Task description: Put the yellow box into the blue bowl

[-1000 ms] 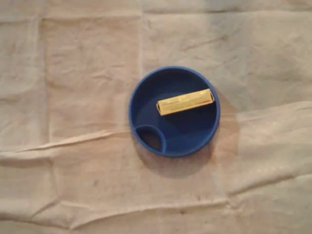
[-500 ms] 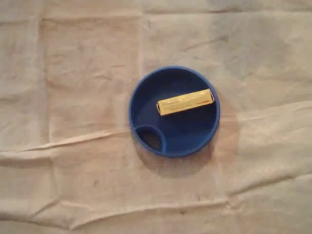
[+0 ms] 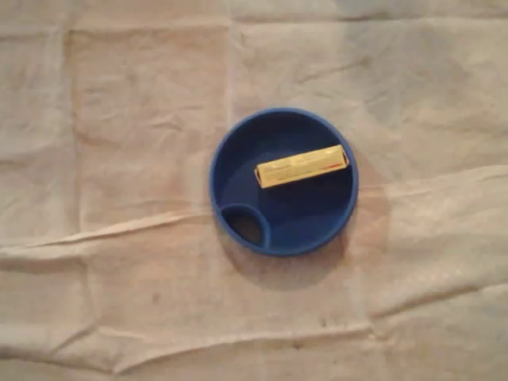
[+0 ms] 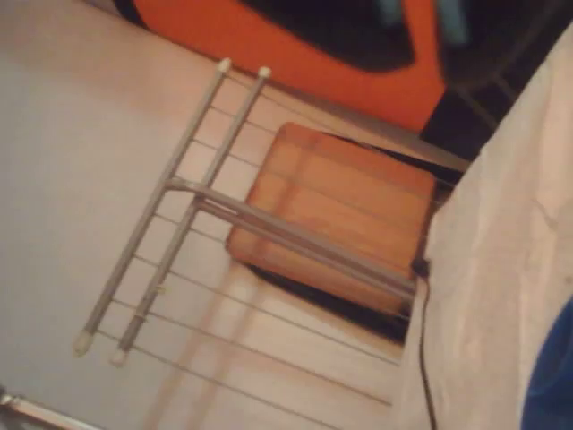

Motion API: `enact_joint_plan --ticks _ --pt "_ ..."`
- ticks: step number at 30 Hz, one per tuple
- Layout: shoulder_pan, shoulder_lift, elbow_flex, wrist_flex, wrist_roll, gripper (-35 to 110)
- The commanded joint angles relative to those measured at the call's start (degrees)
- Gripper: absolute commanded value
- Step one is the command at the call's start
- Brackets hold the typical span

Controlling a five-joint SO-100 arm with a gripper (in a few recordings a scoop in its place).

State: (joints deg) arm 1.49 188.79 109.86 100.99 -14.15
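1. In the overhead view nothing has moved over the last second: the yellow box [image 3: 302, 166] is still lying aslant in the large compartment of the blue bowl [image 3: 294, 218], close to its upper-right wall.
2. The placing is therefore judged done.
3. Whether the fingers are open or closed cannot be told.
4. The bowl is ringed by wrinkled cloth on the tabletop [image 3: 119, 159], with open room on every side.
5. In the wrist view, the tabletop edge is seen, with a drying rack [image 4: 206, 206] on the floor beyond it.
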Motion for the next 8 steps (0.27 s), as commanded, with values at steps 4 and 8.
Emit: enact_joint_plan --ticks 4,8 --pt "0.18 2.29 -0.44 -0.44 -0.35 0" --pt "0.18 2.29 -0.44 -0.44 -0.35 0"
